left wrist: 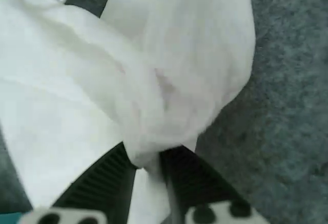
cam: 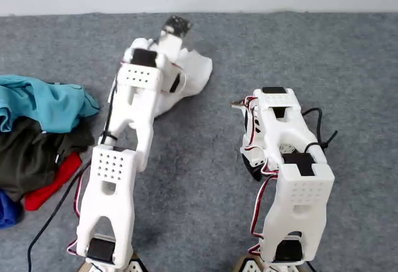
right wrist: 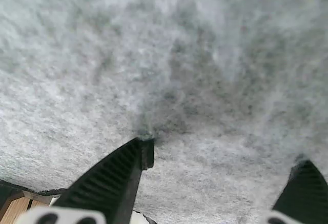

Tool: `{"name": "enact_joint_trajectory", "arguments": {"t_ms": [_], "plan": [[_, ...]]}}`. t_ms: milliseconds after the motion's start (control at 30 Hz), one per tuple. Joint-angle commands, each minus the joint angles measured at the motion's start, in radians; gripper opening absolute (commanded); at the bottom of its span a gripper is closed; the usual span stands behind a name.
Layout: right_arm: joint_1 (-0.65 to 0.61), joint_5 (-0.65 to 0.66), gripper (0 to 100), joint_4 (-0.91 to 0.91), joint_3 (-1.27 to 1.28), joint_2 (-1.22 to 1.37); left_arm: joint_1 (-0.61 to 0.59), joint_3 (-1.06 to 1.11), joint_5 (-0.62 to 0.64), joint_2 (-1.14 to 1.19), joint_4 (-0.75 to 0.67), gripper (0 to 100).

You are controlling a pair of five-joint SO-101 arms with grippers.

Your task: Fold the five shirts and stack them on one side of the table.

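A white shirt (left wrist: 169,65) hangs bunched from my left gripper (left wrist: 148,165), which is shut on a fold of it. In the high view the left arm stretches toward the back of the table, with its gripper (cam: 175,30) raised over the white shirt (cam: 194,76), part of which lies on the grey felt. My right gripper (right wrist: 220,157) is open and points down at bare felt with nothing between its fingers. In the high view it (cam: 252,160) is tucked under the folded right arm.
A pile of unfolded shirts lies at the left edge: teal (cam: 46,101), dark olive (cam: 28,154), red (cam: 53,185) and blue (cam: 6,206). Grey felt (cam: 205,178) covers the table. A black cable (cam: 53,216) runs by the left arm's base.
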Motion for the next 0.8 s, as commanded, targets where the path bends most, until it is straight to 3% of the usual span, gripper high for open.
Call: {"name": "enact_joint_trajectory", "arguments": {"t_ms": [0, 133, 367, 533, 767], "plan": [[0.004, 0.000, 39.8, -0.044, 0.020, 0.013, -0.002, -0.283, 0.021, -0.149, 0.120, 1], [0.004, 0.000, 39.8, -0.044, 0.020, 0.013, 0.031, -0.314, 0.021, -0.367, 0.120, 1], [0.015, -0.021, 39.8, -0.035, 0.005, 0.007, 0.133, -0.051, 0.012, -0.833, 0.117, 1], [0.053, -0.068, 39.8, 0.116, -0.152, -0.099, 0.133, 0.286, -0.021, -1.065, 0.110, 1], [0.056, -0.071, 39.8, 0.232, -0.425, -0.340, 0.141, 0.868, -0.106, -1.102, -0.012, 1]]}}
